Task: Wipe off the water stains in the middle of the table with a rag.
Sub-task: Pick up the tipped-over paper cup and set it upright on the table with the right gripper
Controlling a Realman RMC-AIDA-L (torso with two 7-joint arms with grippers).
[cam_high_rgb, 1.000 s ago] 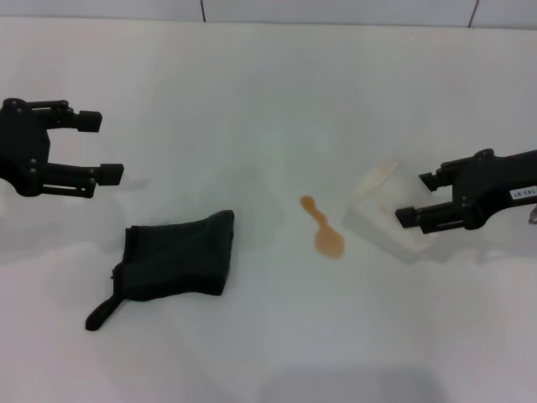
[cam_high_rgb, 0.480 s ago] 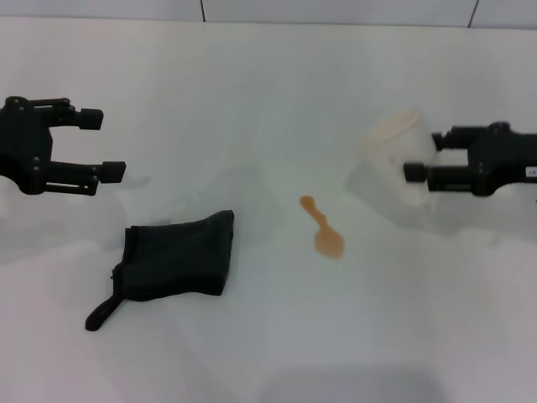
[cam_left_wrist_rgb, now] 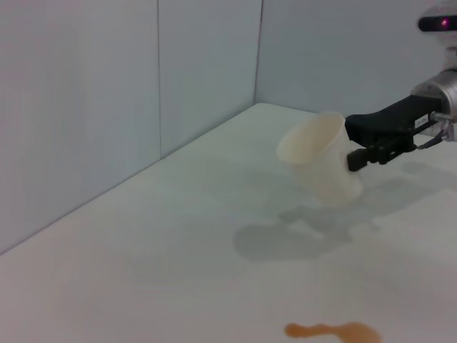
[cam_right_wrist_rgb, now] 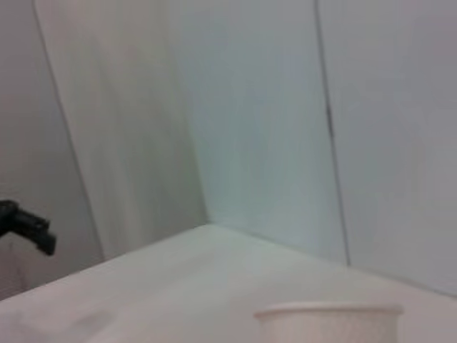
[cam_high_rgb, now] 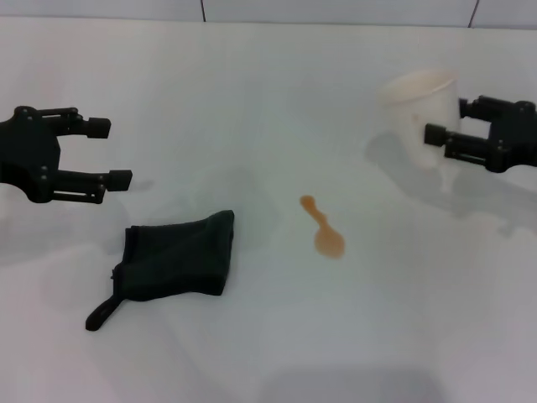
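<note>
The water stains (cam_high_rgb: 325, 231) form an orange-brown, spoon-shaped puddle in the middle of the white table (cam_high_rgb: 277, 92); the same puddle (cam_left_wrist_rgb: 332, 331) shows in the left wrist view. The dark rag (cam_high_rgb: 176, 256) lies flat to the puddle's left, its loop tab pointing to the front left. Behind and left of the rag, my left gripper (cam_high_rgb: 113, 153) hovers open and holds nothing. At the far right my right gripper (cam_high_rgb: 445, 122) has hold of a translucent plastic cup (cam_high_rgb: 419, 105), held tilted above the table. The cup (cam_left_wrist_rgb: 318, 161) and the right gripper (cam_left_wrist_rgb: 371, 139) also show in the left wrist view.
Grey wall panels (cam_left_wrist_rgb: 143, 93) border the table's far edge. The cup's rim (cam_right_wrist_rgb: 328, 314) shows in the right wrist view, with the left gripper (cam_right_wrist_rgb: 25, 225) far off. The cup's shadow (cam_high_rgb: 403, 164) falls right of the puddle.
My right gripper has raised the cup from beside the puddle and carried it back and to the right. The left gripper has shifted slightly toward the rag.
</note>
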